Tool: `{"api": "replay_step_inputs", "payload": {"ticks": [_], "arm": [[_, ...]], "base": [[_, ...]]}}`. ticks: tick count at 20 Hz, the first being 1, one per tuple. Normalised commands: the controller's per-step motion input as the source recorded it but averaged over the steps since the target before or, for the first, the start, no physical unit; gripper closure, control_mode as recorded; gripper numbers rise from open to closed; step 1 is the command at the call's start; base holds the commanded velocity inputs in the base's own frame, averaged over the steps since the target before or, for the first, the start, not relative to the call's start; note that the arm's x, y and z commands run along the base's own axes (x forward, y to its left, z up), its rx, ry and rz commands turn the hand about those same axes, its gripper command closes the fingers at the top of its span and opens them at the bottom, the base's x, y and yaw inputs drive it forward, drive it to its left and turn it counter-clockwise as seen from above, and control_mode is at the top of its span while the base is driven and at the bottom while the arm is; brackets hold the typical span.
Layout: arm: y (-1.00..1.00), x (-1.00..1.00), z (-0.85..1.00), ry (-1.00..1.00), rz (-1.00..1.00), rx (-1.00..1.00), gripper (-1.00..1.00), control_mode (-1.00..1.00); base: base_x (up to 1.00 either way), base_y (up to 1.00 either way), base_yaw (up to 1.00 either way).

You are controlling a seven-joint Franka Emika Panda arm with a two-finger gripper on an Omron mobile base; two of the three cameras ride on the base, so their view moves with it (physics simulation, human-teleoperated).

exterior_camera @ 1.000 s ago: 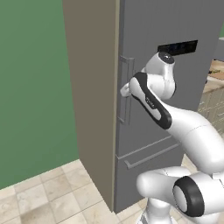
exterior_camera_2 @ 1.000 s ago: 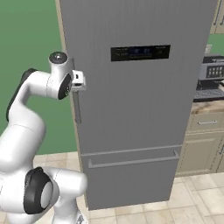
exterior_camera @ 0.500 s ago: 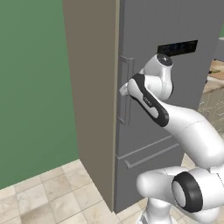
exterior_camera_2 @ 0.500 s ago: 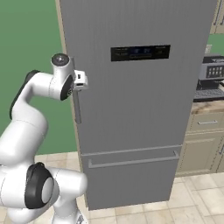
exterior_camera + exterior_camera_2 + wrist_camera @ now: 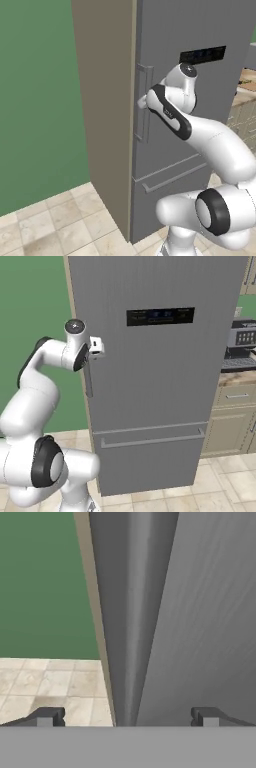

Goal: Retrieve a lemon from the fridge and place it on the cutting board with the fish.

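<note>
The jaws stand wide apart, holding nothing. In the hand view the two dark fingertips (image 5: pixel 47 717) sit far to either side of the long vertical door handle (image 5: pixel 135 619), which runs up between them. The gripper (image 5: pixel 142 102) hovers right at that handle (image 5: pixel 143 102) on the fridge (image 5: pixel 200 125) door; whether the tips touch it I cannot tell.

The step in hand looks like taking hold of the handle to open the door. To do it well, the hand should push in until the bar sits deep between the fingers, then close squarely across it. After that it should pull along the door's arc, not straight back, so the grip does not slip off.

The fridge (image 5: pixel 160 386) is shut, both the upper door and the bottom drawer (image 5: pixel 150 456), so its contents are hidden. The lemon is presumably inside. A coffee machine (image 5: pixel 242 346) sits on the counter beside the fridge.
</note>
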Motion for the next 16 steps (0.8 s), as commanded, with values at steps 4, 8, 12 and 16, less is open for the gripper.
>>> {"api": "replay_step_inputs", "payload": {"ticks": [4,8,12,16], "arm": [[0.0,0.38,-0.15,-0.01,0.0,0.0,-1.0,-1.0],[0.0,0.24,-0.13,-0.01,0.0,0.0,-1.0,-1.0],[0.03,0.26,-0.16,-0.05,0.0,0.0,-1.0,-1.0],[0.01,0.28,-0.12,-0.05,0.0,0.0,-1.0,-1.0]], "base": [[0.0,0.0,0.0],[0.0,0.0,0.0],[0.0,0.0,0.0],[0.0,0.0,0.0]]}}
